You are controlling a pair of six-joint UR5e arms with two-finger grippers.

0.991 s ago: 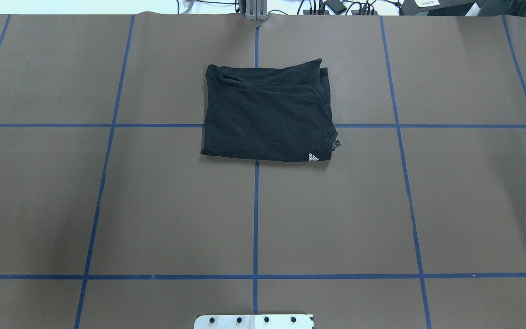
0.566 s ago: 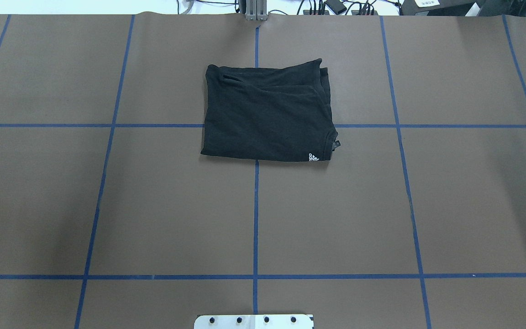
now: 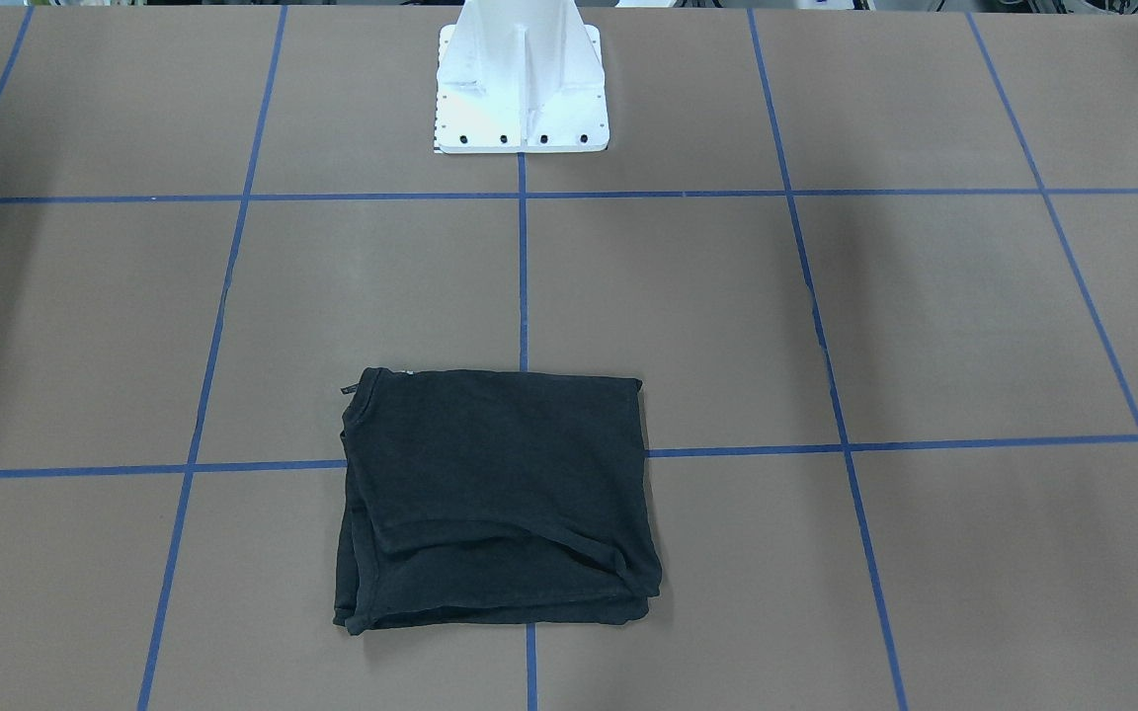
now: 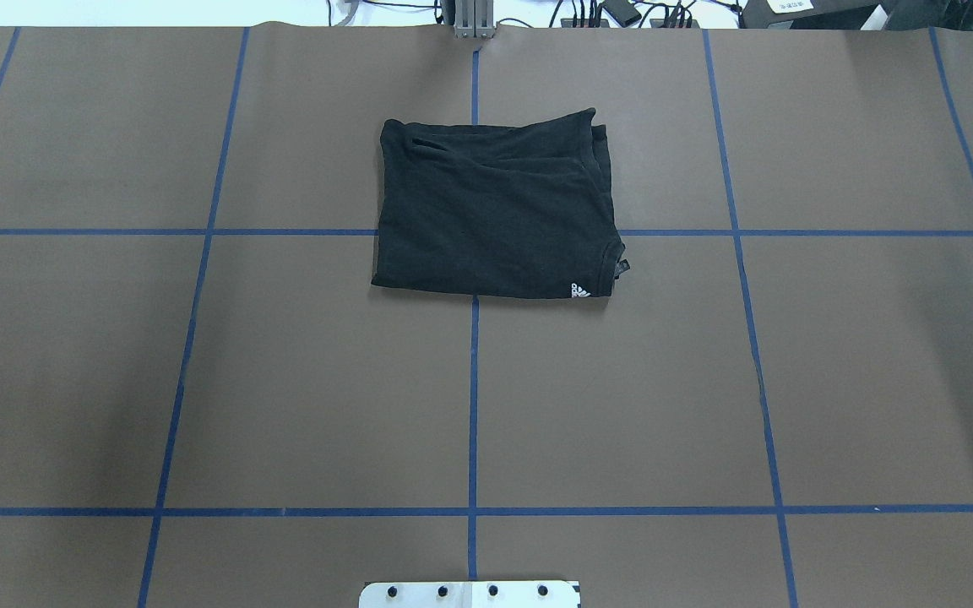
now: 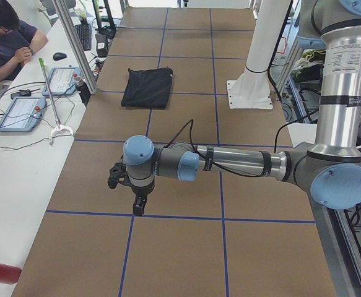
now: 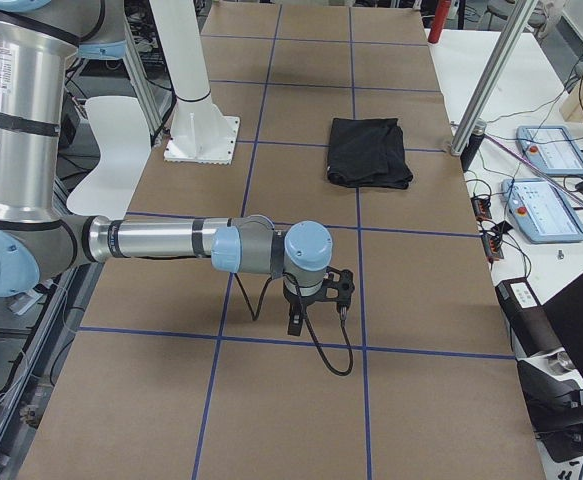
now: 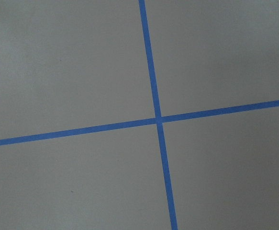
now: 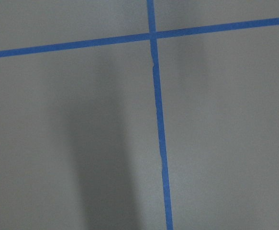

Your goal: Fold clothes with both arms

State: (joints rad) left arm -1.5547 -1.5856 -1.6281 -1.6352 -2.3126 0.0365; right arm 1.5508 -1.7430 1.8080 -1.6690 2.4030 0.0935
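Observation:
The clothes are one black T-shirt [image 4: 495,211], folded into a flat rectangle on the far middle of the brown table, with a small white mark [image 4: 579,290] at its near right corner. The T-shirt [image 3: 495,494] lies alone, and neither arm is near it. In the exterior left view my left gripper [image 5: 137,204] hangs low over the table's left end, well short of the shirt [image 5: 148,88]. My right gripper [image 6: 296,318] hangs the same way over the right end, far from the shirt [image 6: 369,152]. I cannot tell whether either is open or shut. Both wrist views show only tape lines.
The white pedestal base [image 3: 522,79] stands at my edge of the table. Blue tape lines [image 4: 473,397] grid the brown cover. A person [image 5: 7,37] sits at a side bench with teach pendants [image 5: 20,113] and a metal post [image 5: 75,43]. More pendants [image 6: 546,210] lie on the other side.

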